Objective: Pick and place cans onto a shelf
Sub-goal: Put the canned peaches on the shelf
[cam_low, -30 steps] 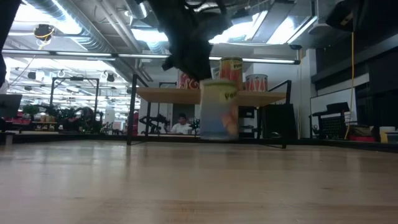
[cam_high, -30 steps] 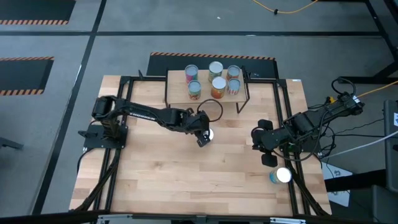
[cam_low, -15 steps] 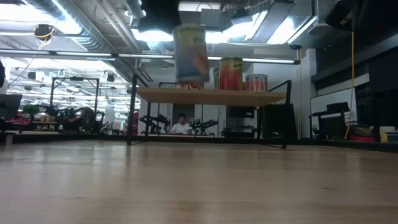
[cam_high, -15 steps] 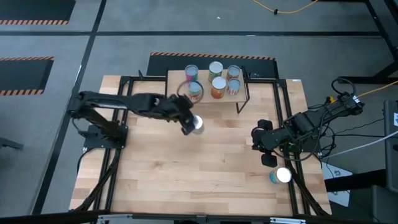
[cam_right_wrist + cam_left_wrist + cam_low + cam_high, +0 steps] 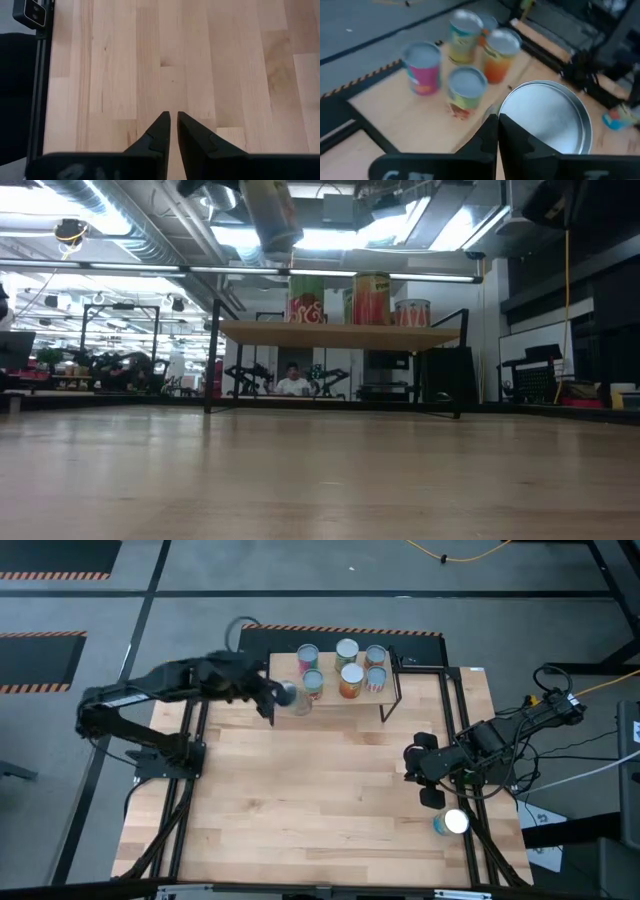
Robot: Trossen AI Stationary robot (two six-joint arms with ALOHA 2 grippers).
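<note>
A small wooden shelf (image 5: pixel 285 677) is seen at the far middle of the table (image 5: pixel 300 800), and six cans are stood on it: a pink-labelled can (image 5: pixel 308 657), a can with a red and green label (image 5: pixel 314 685), a green-labelled can (image 5: pixel 347 651), an orange can (image 5: pixel 351 681) and a pale can (image 5: pixel 376 672) beside a further one behind it. The left gripper (image 5: pixel 272 697) is held over the shelf's left end, closed on a silver-topped can (image 5: pixel 297 700) that is carried tilted. The right gripper (image 5: pixel 425 780) is parked near the table's right edge. A blue can (image 5: pixel 451 823) is stood just in front of it.
</note>
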